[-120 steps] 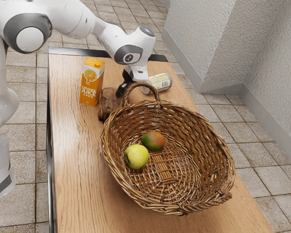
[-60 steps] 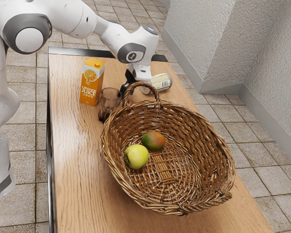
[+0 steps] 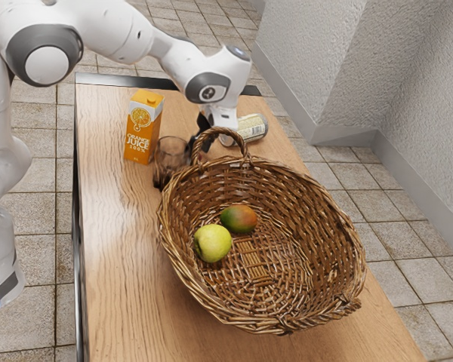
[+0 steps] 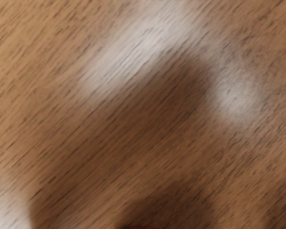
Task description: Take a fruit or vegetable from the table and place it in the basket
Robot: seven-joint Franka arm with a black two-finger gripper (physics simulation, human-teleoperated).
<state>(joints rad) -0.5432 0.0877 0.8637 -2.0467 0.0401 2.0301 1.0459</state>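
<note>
We take the red thing to be the fruit or vegetable we want; only a sliver of it shows, right by the claw, either held or just under it. Which, we cannot tell, nor whether the claw is spread or pressed together; the thing's long axis is hidden too. Our one arm reaches down behind the basket's handle, towards the worktop's far edge. The glass stands beside the claw on the exterior view's left, the can lies on its right. The basket, towards the near edge, holds a mango and an apple. A sure grip, then a lift clear of handle and rim, seems called for.
</note>
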